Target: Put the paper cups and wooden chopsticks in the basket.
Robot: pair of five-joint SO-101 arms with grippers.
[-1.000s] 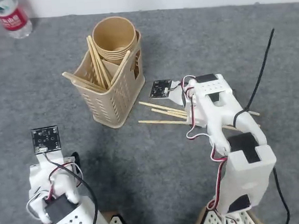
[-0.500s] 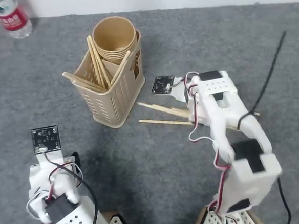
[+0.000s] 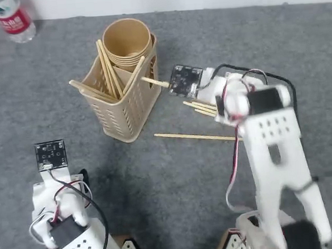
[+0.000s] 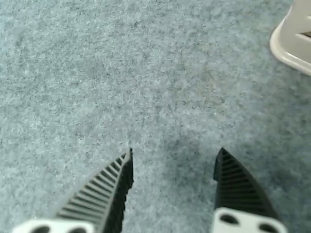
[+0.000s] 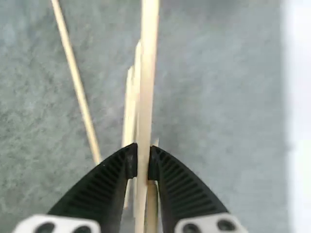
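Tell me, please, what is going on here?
The right gripper is shut on one chopstick, whose tip is close to the basket. The basket already holds stacked cups and other chopsticks. A few loose chopsticks lie on the carpet beside it. The left gripper is open above the carpet, holding nothing.
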